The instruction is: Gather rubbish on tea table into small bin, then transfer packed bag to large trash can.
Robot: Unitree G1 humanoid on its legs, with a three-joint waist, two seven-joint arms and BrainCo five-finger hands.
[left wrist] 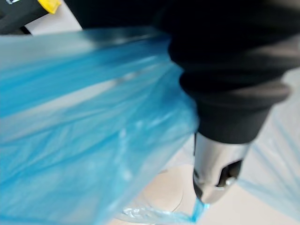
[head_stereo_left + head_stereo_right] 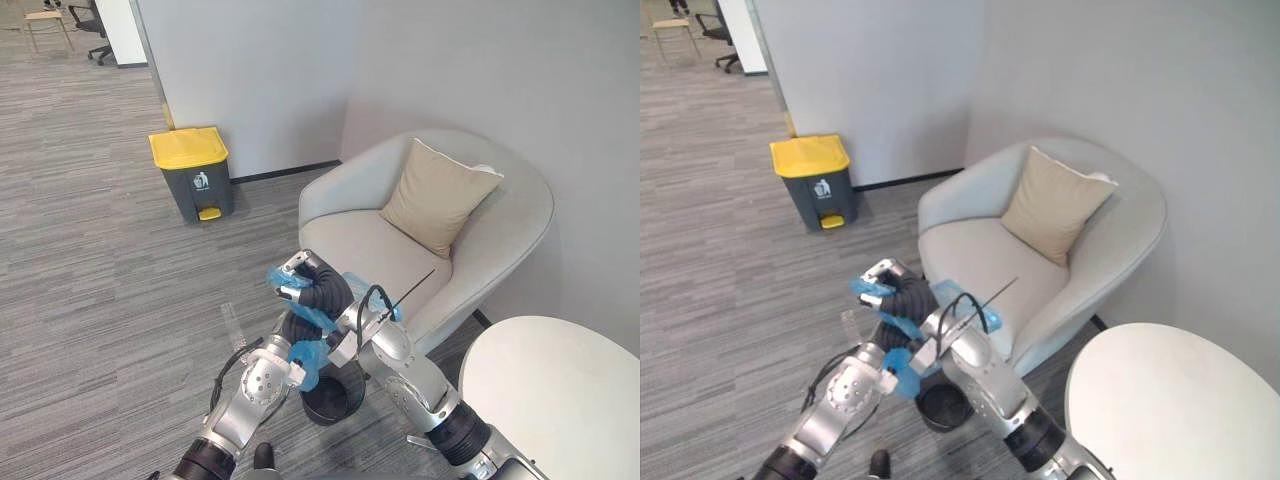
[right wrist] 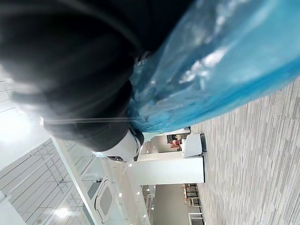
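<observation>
Blue bag [image 1: 84, 117]: draped against my left hand [image 1: 218, 168] and right hand [image 3: 123, 147], both close together over the small black bin [image 2: 332, 398]; whether either hand is closed on it, I cannot tell. Armchair [image 2: 370, 250] edge just beside; white table [image 2: 560, 390] at my right; open carpet [image 2: 100, 260] reaches the yellow-lidded trash can [image 2: 192, 175].
</observation>
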